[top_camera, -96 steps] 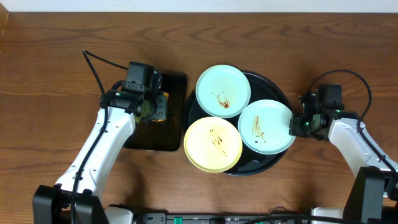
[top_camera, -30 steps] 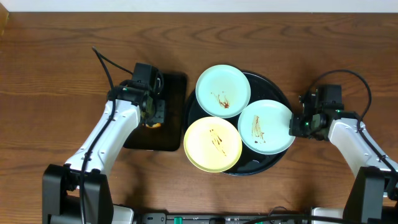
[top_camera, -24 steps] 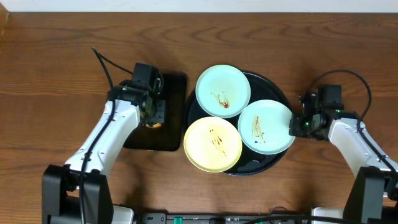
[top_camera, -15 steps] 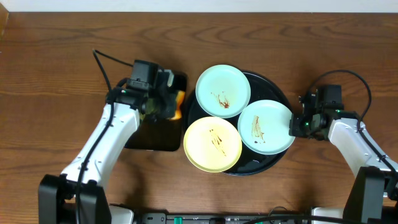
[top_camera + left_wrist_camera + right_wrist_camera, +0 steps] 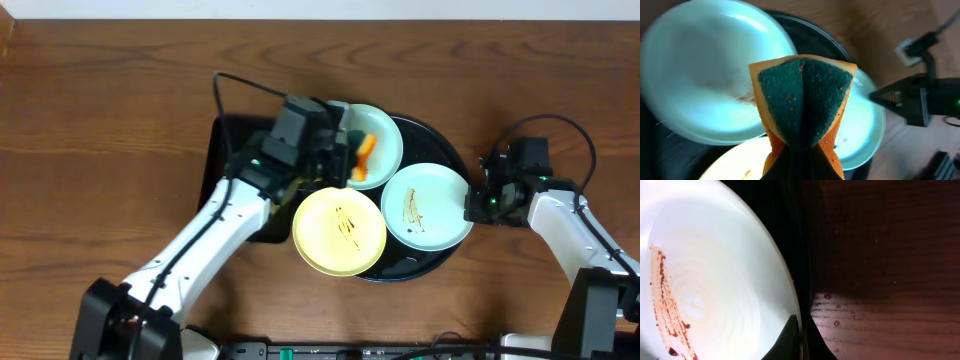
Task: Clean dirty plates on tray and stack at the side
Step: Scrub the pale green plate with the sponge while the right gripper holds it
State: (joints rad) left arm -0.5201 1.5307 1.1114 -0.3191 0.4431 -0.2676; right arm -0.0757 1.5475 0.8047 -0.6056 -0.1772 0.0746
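Observation:
Three plates lie on the round black tray point(image 5: 452, 150): a far mint plate point(image 5: 385, 135), a right mint plate point(image 5: 425, 205) with a brown smear, and a yellow plate point(image 5: 340, 232) with a smear. My left gripper point(image 5: 345, 160) is shut on an orange sponge point(image 5: 364, 158) with a green scouring face point(image 5: 802, 95), held over the far mint plate point(image 5: 705, 75). My right gripper point(image 5: 472, 205) is shut on the right mint plate's rim; its fingers point(image 5: 792, 337) pinch that rim point(image 5: 790, 305) beside the tray's edge.
A rectangular black tray point(image 5: 222, 160) lies left of the round tray, partly under my left arm. Brown wood tabletop point(image 5: 100, 120) surrounds both trays. Small reddish droplets point(image 5: 835, 322) lie on the wood by the round tray's right edge.
My left arm has swung right, carrying the sponge from the rectangular tray to over the far mint plate. The right arm and the plates have not moved.

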